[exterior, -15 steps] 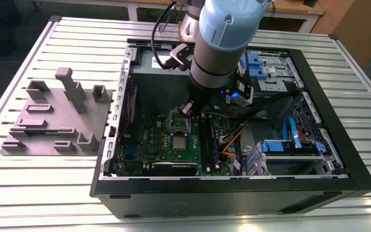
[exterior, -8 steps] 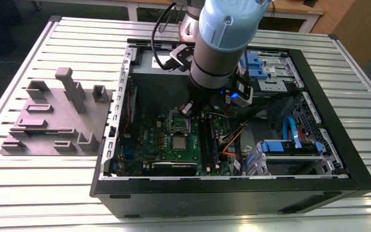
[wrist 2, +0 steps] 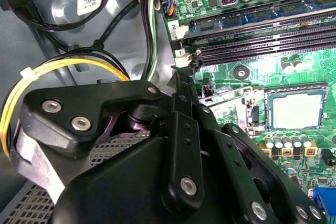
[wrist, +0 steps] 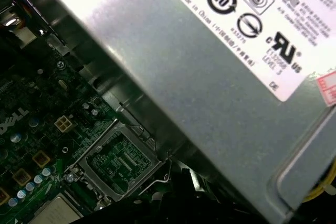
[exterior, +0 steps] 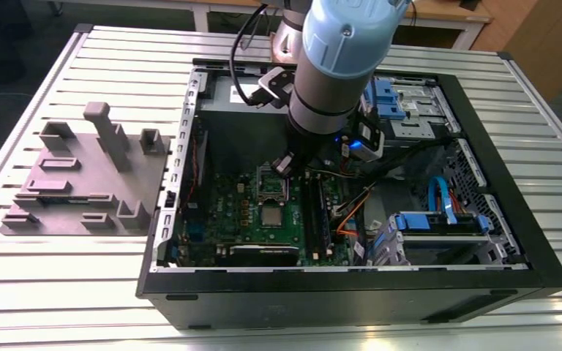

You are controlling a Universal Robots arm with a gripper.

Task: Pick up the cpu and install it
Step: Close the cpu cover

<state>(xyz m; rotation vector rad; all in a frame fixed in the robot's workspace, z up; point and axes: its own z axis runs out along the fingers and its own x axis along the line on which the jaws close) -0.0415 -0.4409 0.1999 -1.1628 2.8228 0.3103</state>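
I hang inside the open computer case [exterior: 359, 285], my jaws [exterior: 287, 165] over the far end of the motherboard [exterior: 246, 219]. They are pressed together. The cpu [exterior: 272, 217] lies flat on the board, in the open socket [exterior: 270, 186], unheld. I judge the pick-up already made: the frame is still to be closed over the chip. The second wrist view shows the cpu [wrist 2: 295, 110]; the first wrist view shows the socket's raised frame beside the grey power supply [wrist: 210, 93].
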